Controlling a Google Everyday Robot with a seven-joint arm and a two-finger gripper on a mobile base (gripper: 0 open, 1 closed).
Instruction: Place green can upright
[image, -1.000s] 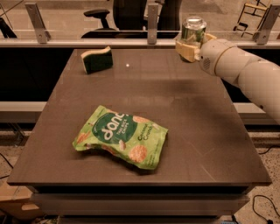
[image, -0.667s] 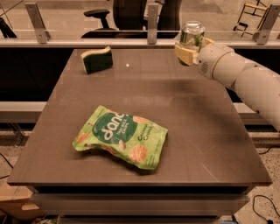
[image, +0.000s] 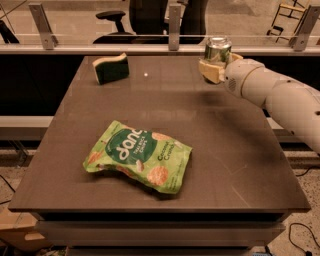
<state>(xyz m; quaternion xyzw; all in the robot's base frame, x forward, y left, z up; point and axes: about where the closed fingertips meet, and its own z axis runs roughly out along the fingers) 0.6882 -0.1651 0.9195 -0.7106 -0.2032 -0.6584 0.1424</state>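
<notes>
fingers (image: 209, 70) of the gripper (image: 218, 63) are closed in on the lower half of the green can (image: 218, 48), open only as wide as the can's body, with a tan pad showing on its near-left side and another on its right. the can stands upright in that grip, silver top up, far beyond the snack bag (image: 139, 156) and to its right, over the back edge of the table (image: 235, 165). it hangs above the surface. the white arm (image: 272, 92) runs from the gripper out past the bag's right side and off the edge of view. the snack bag itself lies flat and crumpled on the near middle of the table, well apart from the gripper. a green-and-yellow sponge (image: 110, 68) sits far beyond the bag and slightly to its left, also well apart from the can. behind everything, farther from the bag than the can, a metal railing (image: 100, 48) and an office chair (image: 150, 15).
</notes>
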